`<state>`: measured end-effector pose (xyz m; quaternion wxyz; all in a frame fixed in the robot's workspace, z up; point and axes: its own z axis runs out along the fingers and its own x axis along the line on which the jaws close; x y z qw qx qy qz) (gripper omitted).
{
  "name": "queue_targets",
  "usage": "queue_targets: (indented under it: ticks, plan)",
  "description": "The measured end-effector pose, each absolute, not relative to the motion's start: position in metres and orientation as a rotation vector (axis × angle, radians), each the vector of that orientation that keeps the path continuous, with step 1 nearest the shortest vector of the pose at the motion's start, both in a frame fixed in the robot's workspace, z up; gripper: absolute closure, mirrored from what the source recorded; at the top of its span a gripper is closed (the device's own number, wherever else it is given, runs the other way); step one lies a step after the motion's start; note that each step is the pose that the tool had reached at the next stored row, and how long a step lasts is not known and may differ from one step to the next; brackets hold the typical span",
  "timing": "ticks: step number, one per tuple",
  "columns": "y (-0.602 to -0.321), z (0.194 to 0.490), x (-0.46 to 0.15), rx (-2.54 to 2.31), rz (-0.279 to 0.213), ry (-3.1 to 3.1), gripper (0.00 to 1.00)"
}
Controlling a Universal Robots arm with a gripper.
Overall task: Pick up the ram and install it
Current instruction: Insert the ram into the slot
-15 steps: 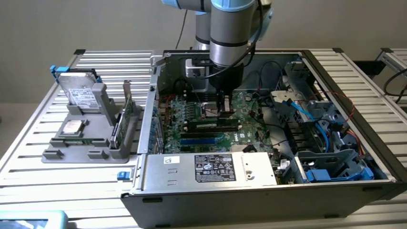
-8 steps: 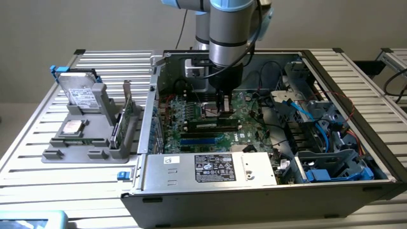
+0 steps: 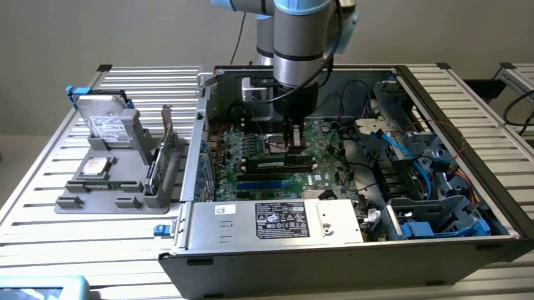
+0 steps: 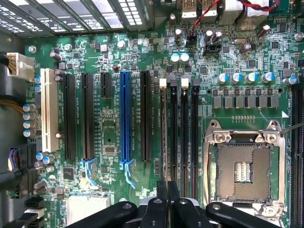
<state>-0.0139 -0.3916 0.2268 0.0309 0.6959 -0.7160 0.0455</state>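
Observation:
My gripper (image 3: 292, 149) hangs straight down inside the open computer case (image 3: 434, 250), over the green motherboard (image 3: 242, 156). Directly under its tips the ram (image 3: 279, 164), a long narrow stick with a white label, stands on edge in a memory slot. In the wrist view the ram (image 4: 164, 123) appears edge-on as a thin line along the slot nearest the long black card slots. It runs up from between the black fingers (image 4: 160, 199), which are pressed together on its top edge. The gripper (image 4: 167, 190) is shut on the ram.
A power supply box (image 3: 276, 219) fills the case's near side, and blue and black cables (image 3: 417, 169) crowd the exterior view's right. Outside the case on that view's left, a grey holder (image 3: 100, 200) carries a silver hard drive (image 3: 109, 122) and a green expansion card (image 3: 171, 150). An empty processor socket (image 4: 244, 166) lies beside the memory slots.

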Motion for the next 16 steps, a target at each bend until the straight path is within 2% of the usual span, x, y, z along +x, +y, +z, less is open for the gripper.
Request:
queue_targets:
  ticks: [16]
  plan:
    - [-0.3918, 0.2274, -0.0171, 2.151, 0.158, -2.215, 0.88]
